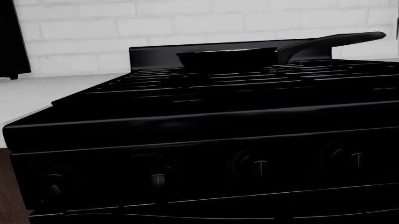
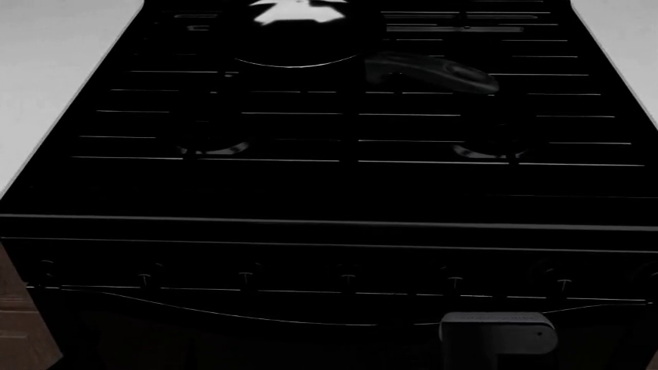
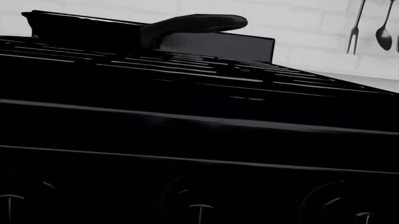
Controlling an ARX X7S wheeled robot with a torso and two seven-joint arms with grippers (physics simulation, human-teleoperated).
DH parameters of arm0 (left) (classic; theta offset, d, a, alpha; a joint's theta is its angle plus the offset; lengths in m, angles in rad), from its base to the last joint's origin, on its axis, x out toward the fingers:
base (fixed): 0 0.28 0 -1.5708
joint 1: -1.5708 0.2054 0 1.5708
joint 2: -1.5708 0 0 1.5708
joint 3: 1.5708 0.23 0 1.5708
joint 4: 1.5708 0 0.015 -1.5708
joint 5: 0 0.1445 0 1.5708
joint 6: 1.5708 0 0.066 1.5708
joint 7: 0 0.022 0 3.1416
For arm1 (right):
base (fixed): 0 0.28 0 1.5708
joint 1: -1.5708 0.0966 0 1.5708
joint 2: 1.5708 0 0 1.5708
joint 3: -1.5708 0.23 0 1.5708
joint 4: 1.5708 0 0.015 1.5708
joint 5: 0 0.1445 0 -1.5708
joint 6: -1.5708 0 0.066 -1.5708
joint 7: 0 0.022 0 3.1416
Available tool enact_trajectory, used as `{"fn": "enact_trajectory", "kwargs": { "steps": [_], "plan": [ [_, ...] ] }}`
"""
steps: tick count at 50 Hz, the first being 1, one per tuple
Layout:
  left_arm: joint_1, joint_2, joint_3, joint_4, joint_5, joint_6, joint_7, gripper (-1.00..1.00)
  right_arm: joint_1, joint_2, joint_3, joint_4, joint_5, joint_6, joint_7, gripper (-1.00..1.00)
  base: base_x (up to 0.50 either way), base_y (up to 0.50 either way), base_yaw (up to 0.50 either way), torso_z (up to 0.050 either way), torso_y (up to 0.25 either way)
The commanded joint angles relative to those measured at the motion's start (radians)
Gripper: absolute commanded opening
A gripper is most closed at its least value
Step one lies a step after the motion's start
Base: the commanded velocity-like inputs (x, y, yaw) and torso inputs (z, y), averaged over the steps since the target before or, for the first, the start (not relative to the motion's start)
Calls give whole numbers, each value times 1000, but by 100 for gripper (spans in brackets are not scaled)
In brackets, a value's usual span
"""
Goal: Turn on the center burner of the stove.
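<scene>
Black stove (image 2: 340, 193) fills the head view, dead ahead; knobs (image 2: 347, 276) in a row along its front panel. Pan (image 1: 227, 58) sits on the rear grates, handle (image 3: 190, 23) angled right. One gripper in sight, bottom right; state unknown.

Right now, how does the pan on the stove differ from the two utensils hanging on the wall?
The pan sits on the stove grates, while the fork and spoon hang against the white brick wall. The pan's handle is thick and sticks out sideways; the utensils have thin stems pointing down. All three look dark.
</scene>
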Motion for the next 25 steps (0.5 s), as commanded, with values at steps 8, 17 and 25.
{"fn": "enact_trajectory", "kwargs": {
  "steps": [8, 17, 25],
  "plan": [
    [-1, -15, 0, -30, 1, 18, -3, 100, 82, -14, -6, 201, 6, -91, -4, 100, 0, 0, 0, 0, 0],
    [-3, -20, 8, -30, -1, 18, -9, 100, 124, -17, -10, 281, 9, -136, -4, 100, 0, 0, 0, 0, 0],
    [-4, -25, 14, -29, -5, 18, -14, 100, 174, -22, -18, 380, 9, -186, -5, 100, 0, 0, 0, 0, 0]
  ]
}}
